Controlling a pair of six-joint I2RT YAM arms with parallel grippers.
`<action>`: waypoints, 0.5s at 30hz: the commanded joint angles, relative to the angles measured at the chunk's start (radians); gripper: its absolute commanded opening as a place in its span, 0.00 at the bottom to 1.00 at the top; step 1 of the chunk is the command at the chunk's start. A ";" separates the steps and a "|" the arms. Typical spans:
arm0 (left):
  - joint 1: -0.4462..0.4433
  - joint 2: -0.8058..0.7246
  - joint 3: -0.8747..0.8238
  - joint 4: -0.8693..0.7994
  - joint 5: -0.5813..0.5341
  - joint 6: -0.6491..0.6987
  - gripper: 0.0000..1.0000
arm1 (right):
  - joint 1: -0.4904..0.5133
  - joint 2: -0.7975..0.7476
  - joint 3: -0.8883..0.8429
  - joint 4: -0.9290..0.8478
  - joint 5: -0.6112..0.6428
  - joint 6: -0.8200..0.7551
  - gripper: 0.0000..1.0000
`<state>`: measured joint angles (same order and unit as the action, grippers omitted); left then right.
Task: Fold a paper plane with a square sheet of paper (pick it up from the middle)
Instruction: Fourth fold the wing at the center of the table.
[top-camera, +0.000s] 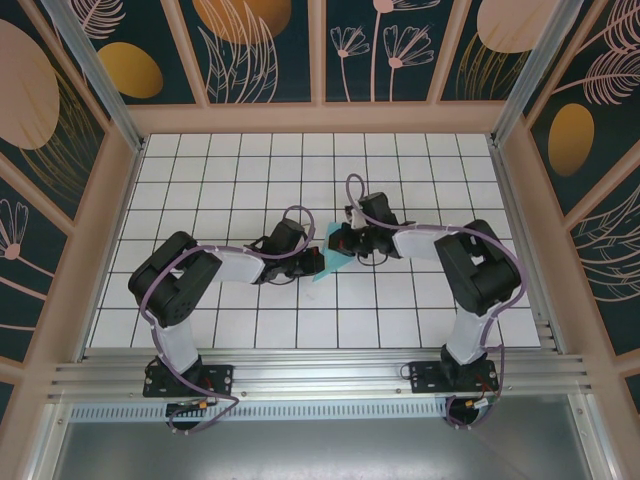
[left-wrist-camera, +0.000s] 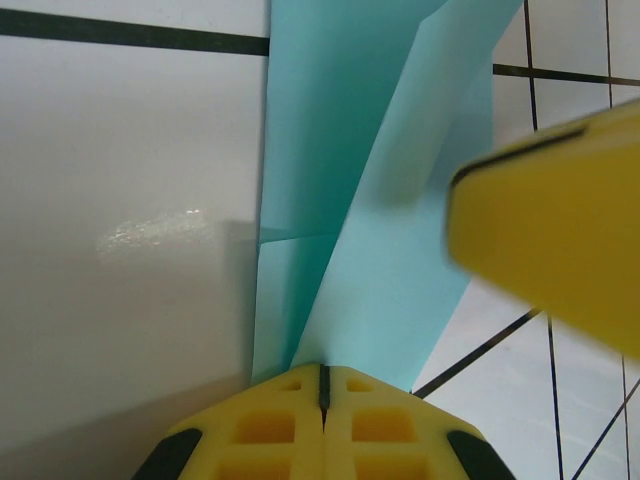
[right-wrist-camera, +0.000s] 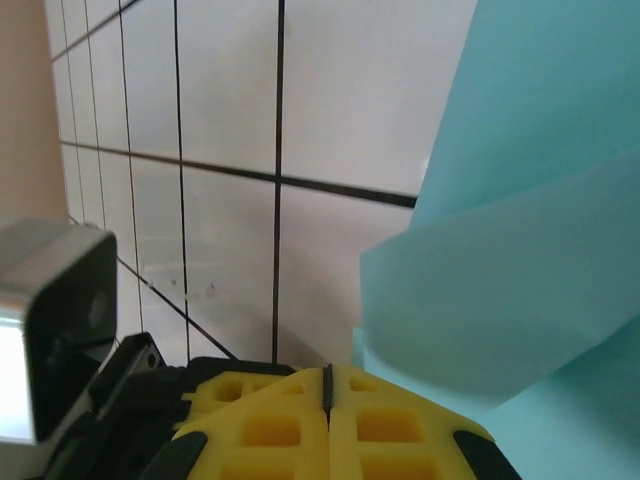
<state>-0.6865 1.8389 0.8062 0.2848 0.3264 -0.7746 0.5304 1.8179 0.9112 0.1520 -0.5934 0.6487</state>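
Note:
The light teal sheet of paper (top-camera: 326, 271) is folded into long overlapping layers and sits between the two grippers at the table's middle. In the left wrist view the folded paper (left-wrist-camera: 370, 200) runs away from my left gripper (left-wrist-camera: 323, 378), whose yellow jaws are shut with the paper's crease entering their seam. My right gripper (right-wrist-camera: 327, 385) is also shut. The paper (right-wrist-camera: 520, 250) curls up just right of its fingertips, and none shows in that seam. One right finger (left-wrist-camera: 550, 230) looms over the paper's right edge in the left wrist view.
The white gridded tabletop (top-camera: 230, 180) spreads all round the grippers, fenced by wooden walls (top-camera: 320, 118) and a metal rail (top-camera: 320, 375) at the near edge. The left wrist's grey camera housing (right-wrist-camera: 50, 330) sits close beside my right gripper.

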 joint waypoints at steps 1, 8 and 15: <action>0.005 0.043 -0.028 -0.193 -0.081 0.025 0.02 | 0.011 0.032 -0.008 0.050 -0.028 0.008 0.02; 0.005 0.046 -0.029 -0.206 -0.092 0.025 0.00 | 0.011 0.103 0.035 -0.002 0.054 -0.021 0.03; 0.005 0.054 -0.049 -0.218 -0.110 0.035 0.00 | -0.005 0.143 0.076 -0.031 0.092 -0.042 0.05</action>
<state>-0.6868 1.8393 0.8112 0.2729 0.3191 -0.7719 0.5404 1.9297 0.9607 0.1448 -0.5629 0.6338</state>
